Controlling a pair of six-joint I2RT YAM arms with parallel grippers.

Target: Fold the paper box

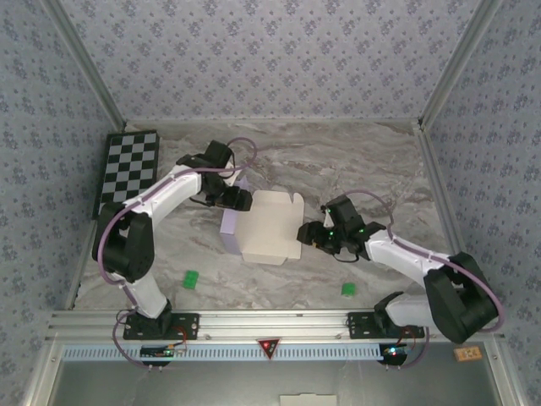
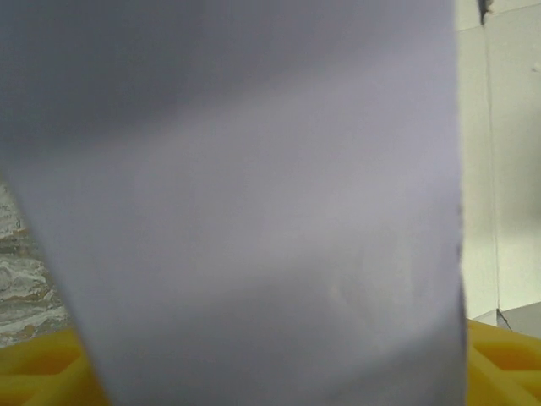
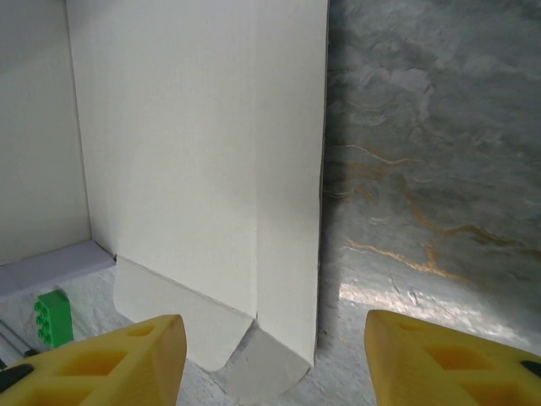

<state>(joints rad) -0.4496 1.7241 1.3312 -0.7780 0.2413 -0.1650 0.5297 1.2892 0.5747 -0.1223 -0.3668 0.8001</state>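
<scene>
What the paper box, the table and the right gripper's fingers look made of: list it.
Paper box: thin card, matte, cream-white inside, pale lavender outside; crisp creases and rounded die-cut tabs.
Table: marble-patterned, grey with tan veins, slight sheen; stone or printed laminate, can't tell.
Right gripper's fingers: yellow, likely moulded plastic, with hollow pockets.

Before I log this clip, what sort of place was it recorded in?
Probably a purpose-built robot test cell: blue-grey floral-patterned wall panels box in a grey marble-look tabletop, a silver aluminium rail carries both arm bases, and a black-and-white checkerboard card sits at the back left.
</scene>
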